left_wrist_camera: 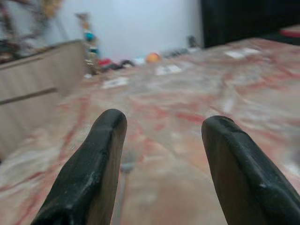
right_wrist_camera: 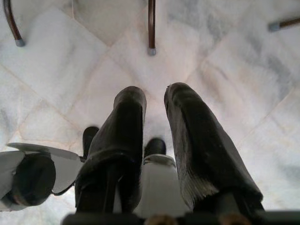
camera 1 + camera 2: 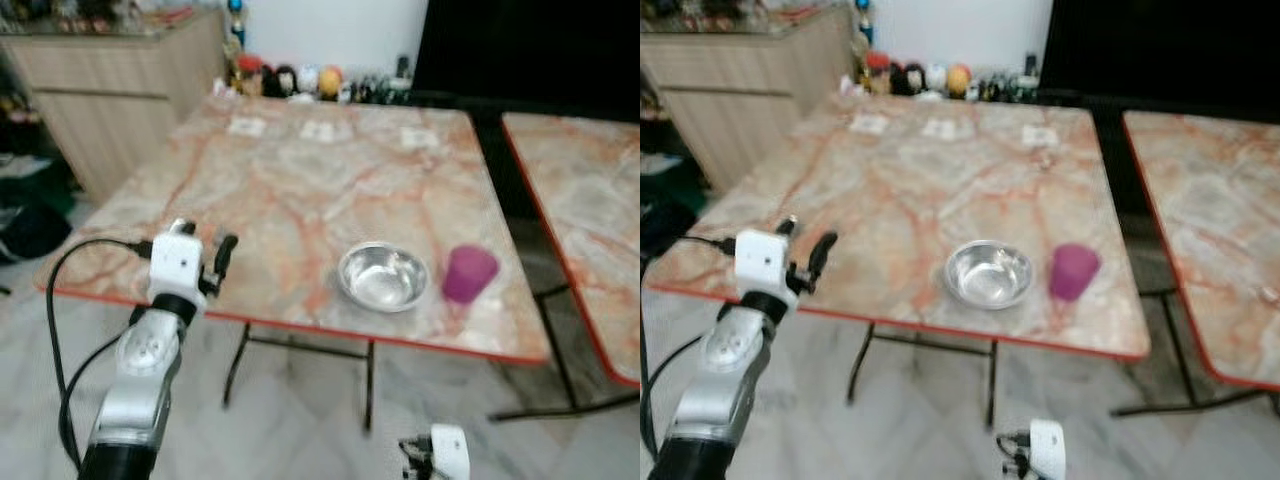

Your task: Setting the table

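Left claw (image 3: 205,262) is raised at the near left edge of the desk (image 3: 300,180), its two black fingers (image 1: 93,164) spread apart and holding nothing; the left wrist view looks between them along the marbled top. Its silver arm rises from below, with a black cable looping beside it. Right claw (image 2: 154,122) hangs well above the floor (image 2: 225,56), pointing down at pale marble tiles; its fingers stand a narrow gap apart with nothing between them.

On the desk, a steel bowl (image 3: 383,276) sits upright toward the near right part of the top, well apart from the left claw. Just beside it, further right, stands a purple cup (image 3: 469,272), close to the bowl without clearly touching. Three small pale cards (image 3: 324,130) lie in a row near the far edge; their content is too blurred to read. Past the far edge, a line of small coloured figures (image 3: 290,80) stands against the wall. A wooden cabinet (image 3: 110,90) stands to the far left. A second marbled table (image 3: 580,210) stands to the right, separated by a gap.
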Controlling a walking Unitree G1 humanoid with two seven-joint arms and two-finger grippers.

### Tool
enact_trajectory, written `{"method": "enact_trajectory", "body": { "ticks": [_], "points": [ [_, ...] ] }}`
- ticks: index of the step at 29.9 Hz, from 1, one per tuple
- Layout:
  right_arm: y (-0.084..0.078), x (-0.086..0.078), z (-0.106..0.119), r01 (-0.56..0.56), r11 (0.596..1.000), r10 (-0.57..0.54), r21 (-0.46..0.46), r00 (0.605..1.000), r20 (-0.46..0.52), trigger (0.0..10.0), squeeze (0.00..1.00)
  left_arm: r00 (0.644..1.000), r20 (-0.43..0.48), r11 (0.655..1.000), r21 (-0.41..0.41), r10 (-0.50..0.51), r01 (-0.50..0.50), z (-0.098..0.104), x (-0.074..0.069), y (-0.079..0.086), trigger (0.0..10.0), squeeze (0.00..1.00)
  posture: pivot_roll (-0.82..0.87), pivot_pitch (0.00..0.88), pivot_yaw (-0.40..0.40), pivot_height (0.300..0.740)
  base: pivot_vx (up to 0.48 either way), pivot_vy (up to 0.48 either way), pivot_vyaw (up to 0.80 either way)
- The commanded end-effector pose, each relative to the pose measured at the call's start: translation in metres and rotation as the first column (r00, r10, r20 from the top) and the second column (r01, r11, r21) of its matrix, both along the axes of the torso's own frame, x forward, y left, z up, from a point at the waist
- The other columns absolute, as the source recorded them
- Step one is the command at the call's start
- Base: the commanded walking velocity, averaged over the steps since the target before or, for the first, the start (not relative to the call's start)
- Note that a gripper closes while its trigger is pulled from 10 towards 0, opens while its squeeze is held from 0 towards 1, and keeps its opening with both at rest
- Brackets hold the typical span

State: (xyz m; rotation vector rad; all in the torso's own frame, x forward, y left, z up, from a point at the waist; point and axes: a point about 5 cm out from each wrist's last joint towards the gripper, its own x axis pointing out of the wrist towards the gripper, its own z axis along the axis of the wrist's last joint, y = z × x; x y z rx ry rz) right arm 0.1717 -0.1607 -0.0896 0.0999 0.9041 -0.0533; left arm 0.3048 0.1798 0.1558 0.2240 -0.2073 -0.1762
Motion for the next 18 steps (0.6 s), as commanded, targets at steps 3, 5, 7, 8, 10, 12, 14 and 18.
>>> {"method": "enact_trajectory", "body": {
  "ticks": [3, 5, 7, 8, 10, 12, 14, 18],
  "points": [
    [-0.0013, -0.0062, -0.0028, 0.011, 1.000, -0.011, 0.000, 1.000, -0.021, 10.0, 0.00, 0.999, -0.009, 0.999, 0.016, -0.032, 0.032, -0.0003, -0.0008, -0.0058, 10.0, 0.00, 0.11, 0.000, -0.008, 0.740, 0.000, -0.417, 0.00],
    [-0.0012, -0.0060, -0.0027, 0.010, 1.000, -0.010, 0.000, 1.000, -0.021, 10.0, 0.00, 0.999, -0.007, 0.999, 0.010, -0.033, 0.033, 0.0002, -0.0008, -0.0057, 10.0, 0.00, 0.11, 0.000, -0.007, 0.740, 0.000, -0.480, 0.00],
    [-0.0011, -0.0059, -0.0027, 0.010, 1.000, -0.010, 0.001, 1.000, -0.021, 10.0, 0.00, 0.999, -0.005, 0.999, 0.007, -0.033, 0.033, 0.0009, -0.0008, -0.0054, 10.0, 0.00, 0.11, 0.000, -0.007, 0.740, 0.000, -0.480, 0.00],
    [-0.0011, -0.0058, -0.0027, 0.010, 1.000, -0.010, 0.001, 1.000, -0.020, 10.0, 0.00, 0.999, -0.004, 0.999, 0.005, -0.034, 0.034, 0.0011, -0.0008, -0.0053, 10.0, 0.00, 0.11, 0.000, -0.007, 0.740, 0.000, -0.480, 0.00],
    [-0.0011, -0.0058, -0.0026, 0.010, 1.000, -0.010, 0.001, 1.000, -0.020, 10.0, 0.00, 0.999, -0.003, 0.999, 0.004, -0.034, 0.034, 0.0014, -0.0008, -0.0051, 10.0, 0.00, 0.11, 0.000, -0.007, 0.740, 0.000, -0.480, 0.00],
    [-0.0012, -0.0058, -0.0026, 0.011, 1.000, -0.011, 0.001, 1.000, -0.020, 10.0, 0.00, 0.999, -0.004, 0.999, 0.004, -0.035, 0.035, 0.0014, -0.0009, -0.0052, 10.0, 0.00, 0.11, 0.000, -0.007, 0.740, 0.000, -0.480, 0.00],
    [-0.0012, -0.0058, -0.0026, 0.012, 1.000, -0.012, 0.002, 1.000, -0.020, 10.0, 0.00, 0.999, -0.005, 0.999, 0.004, -0.035, 0.035, 0.0015, -0.0009, -0.0053, 10.0, 0.00, 0.11, 0.000, -0.007, 0.740, 0.000, -0.480, 0.00],
    [-0.0010, -0.0056, -0.0026, 0.012, 1.000, -0.012, 0.001, 1.000, -0.020, 10.0, 0.00, 0.999, -0.009, 0.999, 0.014, -0.034, 0.034, 0.0016, -0.0001, -0.0054, 10.0, 0.00, 0.11, 0.000, -0.006, 0.740, 0.000, -0.362, 0.00]
  ]
}}
